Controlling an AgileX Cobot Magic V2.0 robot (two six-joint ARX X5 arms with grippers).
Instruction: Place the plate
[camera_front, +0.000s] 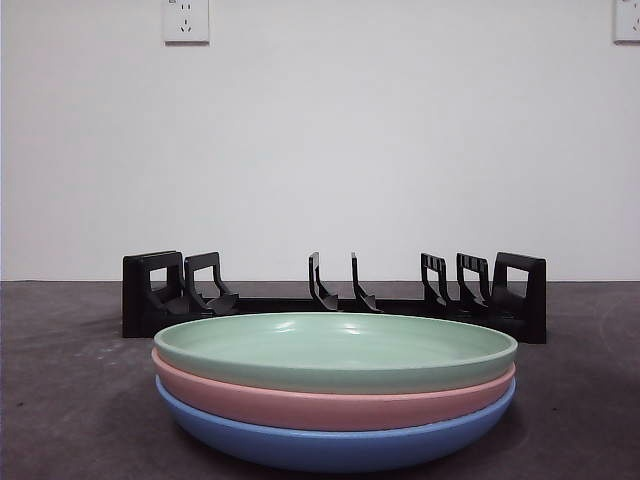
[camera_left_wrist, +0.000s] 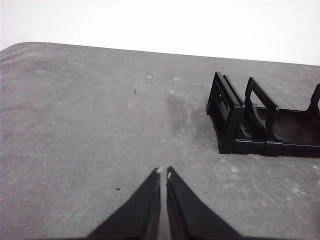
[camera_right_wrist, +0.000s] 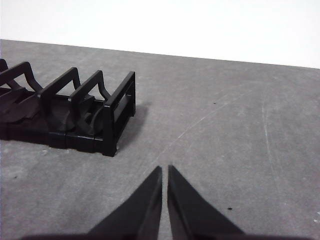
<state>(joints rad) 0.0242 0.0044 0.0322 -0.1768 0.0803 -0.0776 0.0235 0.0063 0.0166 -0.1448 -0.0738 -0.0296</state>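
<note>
Three plates are stacked near the front of the table: a green plate (camera_front: 335, 345) on top, a pink plate (camera_front: 330, 402) under it, a blue plate (camera_front: 335, 445) at the bottom. A black slotted plate rack (camera_front: 335, 295) stands behind them, with no plates in it. It also shows in the left wrist view (camera_left_wrist: 260, 120) and in the right wrist view (camera_right_wrist: 70, 110). My left gripper (camera_left_wrist: 163, 172) is shut and empty above bare table beside one end of the rack. My right gripper (camera_right_wrist: 165, 170) is shut and empty beside the other end. Neither arm shows in the front view.
The grey table (camera_front: 70, 400) runs back to a white wall with two power sockets (camera_front: 186, 20). Open table lies on both sides of the rack and the plate stack.
</note>
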